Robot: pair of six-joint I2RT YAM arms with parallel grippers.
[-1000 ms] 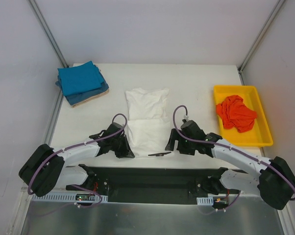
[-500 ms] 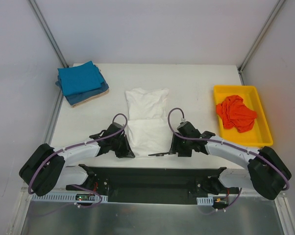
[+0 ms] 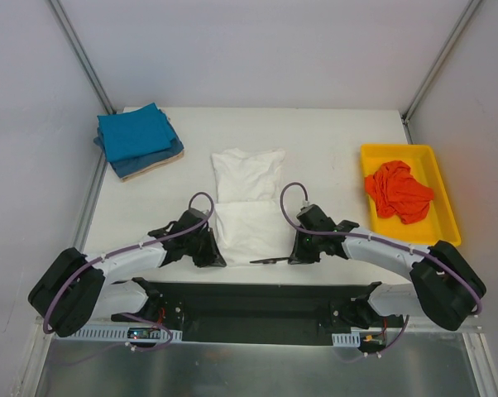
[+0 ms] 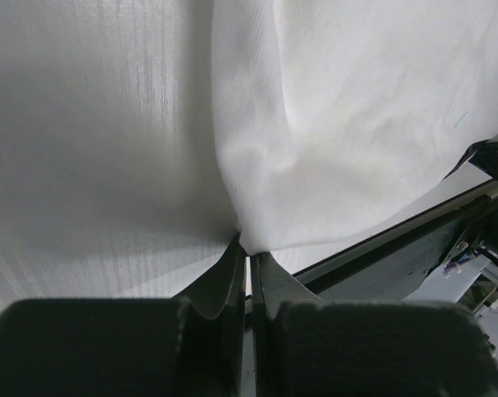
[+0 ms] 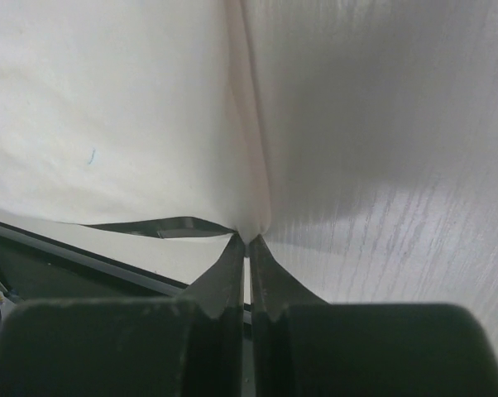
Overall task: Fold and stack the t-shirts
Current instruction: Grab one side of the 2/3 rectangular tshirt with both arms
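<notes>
A white t-shirt [image 3: 247, 203] lies lengthwise in the middle of the table, partly folded, its near end by the front edge. My left gripper [image 3: 213, 255] is shut on the near left corner of this white t-shirt [image 4: 340, 116]; the cloth is pinched between the fingertips [image 4: 236, 255]. On the near right corner of the same white t-shirt [image 5: 125, 116] my right gripper [image 3: 294, 253] is shut. Teal-blue t-shirts [image 3: 136, 132] lie folded in a stack at the far left, with a tan edge showing beneath. An orange-red t-shirt [image 3: 397, 191] sits crumpled in the tray.
A yellow plastic tray [image 3: 446, 223] stands at the right side of the table. A thin dark strip [image 3: 270, 261] lies at the front edge beside the shirt's near hem. The black mounting rail [image 3: 257, 298] runs along the near side.
My right gripper has moved down to the shirt's near right corner and shut on it. The left gripper has stayed shut on the left corner.
</notes>
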